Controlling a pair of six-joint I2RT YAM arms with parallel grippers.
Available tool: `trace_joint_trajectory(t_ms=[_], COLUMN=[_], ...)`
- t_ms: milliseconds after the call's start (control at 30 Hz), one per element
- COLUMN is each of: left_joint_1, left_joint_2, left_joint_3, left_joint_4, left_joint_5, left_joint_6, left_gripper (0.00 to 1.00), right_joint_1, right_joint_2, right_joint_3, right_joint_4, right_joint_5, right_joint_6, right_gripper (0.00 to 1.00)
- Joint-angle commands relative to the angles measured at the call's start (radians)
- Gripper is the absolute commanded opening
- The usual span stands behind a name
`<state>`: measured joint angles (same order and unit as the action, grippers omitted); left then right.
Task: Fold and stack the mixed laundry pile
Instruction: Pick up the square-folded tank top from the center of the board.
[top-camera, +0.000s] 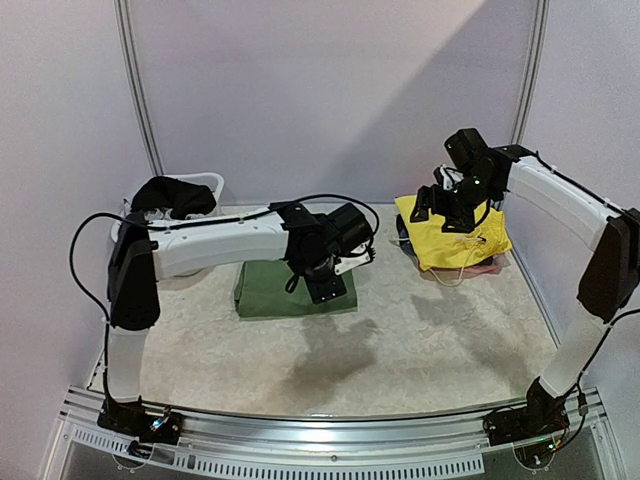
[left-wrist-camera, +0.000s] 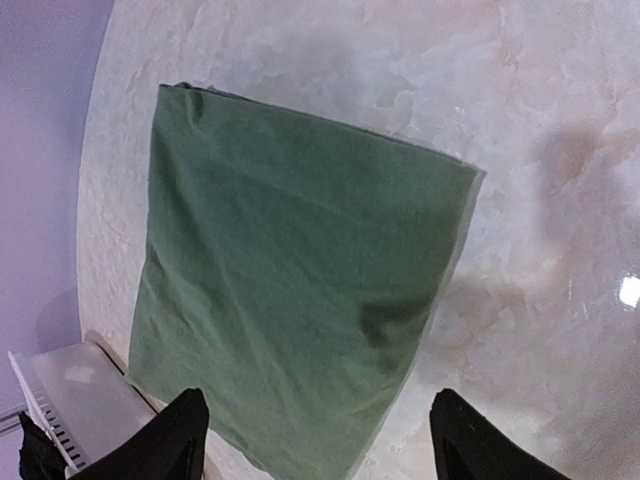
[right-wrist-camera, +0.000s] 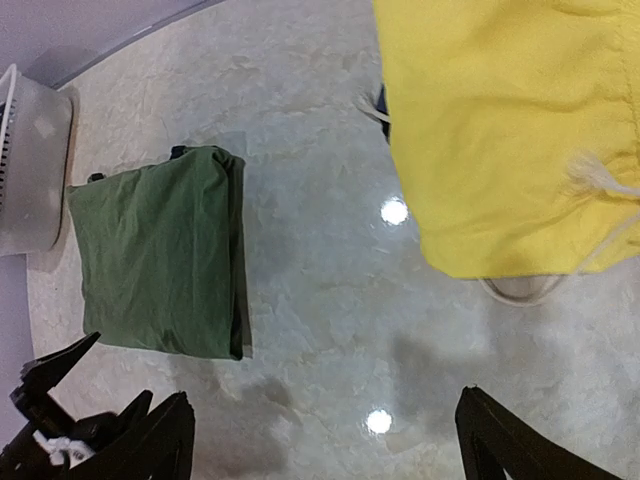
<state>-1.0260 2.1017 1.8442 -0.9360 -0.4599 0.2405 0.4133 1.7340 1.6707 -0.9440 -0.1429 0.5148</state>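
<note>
Nearest thing that matters is the green tee. It's already folded into a flat rectangle and sits left of centre on the desk, long side running left to right. The left fingers hang right above it, over its right end going by the top view. They're spread wide with nothing between them and aren't touching the cloth. From the wrist camera the tee fills the space just ahead of them, so for that arm it's basically a straight drop.

Further back on the right is the yellow garment, lying flat with its white drawstring trailing off one edge. Something darker peeks out from under it, can't tell what. The right fingers hover over it, also wide open and empty.

At the far left is the white tub, with a black piece draped over the rim, not folded yet.

My read is that the fold on the green one is done and stacking is up next. What it turns on is that the tee lies well to the left of the yellow garment. The left arm is much nearer the tee, so it would be carrying it right and a bit farther back. It's also the closer arm for the black piece.
</note>
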Motion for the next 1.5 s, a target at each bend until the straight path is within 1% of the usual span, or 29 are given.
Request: trace_joint_trajectory(t_ms=[0, 33, 200, 367, 467, 667, 900, 1000, 1100, 1133, 1267, 1400, 1433, 1467], left_joint_1=[-0.021, -0.024, -0.035, -0.046, -0.048, -0.048, -0.048, -0.048, -0.048, -0.048, -0.048, -0.051, -0.051, -0.052], left_joint_2=[0.061, 0.070, 0.137, 0.184, 0.216, 0.272, 0.296, 0.310, 0.339, 0.350, 0.364, 0.371, 0.371, 0.372], left_joint_3=[0.065, 0.067, 0.100, 0.145, 0.168, 0.187, 0.145, 0.134, 0.149, 0.157, 0.150, 0.136, 0.128, 0.124], left_joint_4=[-0.018, -0.011, -0.016, -0.018, -0.013, 0.011, 0.068, 0.093, 0.099, 0.096, 0.103, 0.103, 0.111, 0.115], left_joint_5=[0.022, 0.024, 0.023, 0.040, 0.035, -0.016, -0.022, -0.031, -0.052, -0.060, -0.046, -0.030, -0.034, -0.039], left_joint_6=[0.032, 0.034, 0.020, 0.008, 0.014, 0.041, 0.060, 0.070, 0.081, 0.083, 0.088, 0.085, 0.084, 0.085], left_gripper=[0.80, 0.81, 0.86, 0.92, 0.93, 0.88, 0.82, 0.77, 0.66, 0.64, 0.64, 0.71, 0.71, 0.69], right_joint_1=[-0.030, -0.039, -0.055, -0.054, -0.054, -0.055, -0.054, -0.054, -0.055, -0.055, -0.054, -0.055, -0.055, -0.055], right_joint_2=[-0.137, -0.159, -0.238, -0.279, -0.291, -0.292, -0.264, -0.256, -0.254, -0.253, -0.253, -0.262, -0.264, -0.269], right_joint_3=[-0.091, -0.109, -0.172, -0.204, -0.209, -0.186, -0.149, -0.143, -0.144, -0.144, -0.147, -0.155, -0.158, -0.163], right_joint_4=[-0.040, -0.045, -0.064, -0.089, -0.112, -0.152, -0.191, -0.199, -0.205, -0.207, -0.219, -0.224, -0.224, -0.222], right_joint_5=[0.043, 0.042, 0.028, 0.020, 0.022, 0.016, 0.021, 0.023, 0.023, 0.024, 0.027, 0.034, 0.034, 0.033], right_joint_6=[0.013, 0.020, 0.046, 0.053, 0.048, 0.042, 0.032, 0.030, 0.030, 0.030, 0.029, 0.031, 0.033, 0.034], right_gripper=[0.97, 0.99, 0.99, 0.99, 0.99, 0.99, 0.99, 0.99, 0.99, 0.99, 0.99, 0.99, 0.99, 0.99])
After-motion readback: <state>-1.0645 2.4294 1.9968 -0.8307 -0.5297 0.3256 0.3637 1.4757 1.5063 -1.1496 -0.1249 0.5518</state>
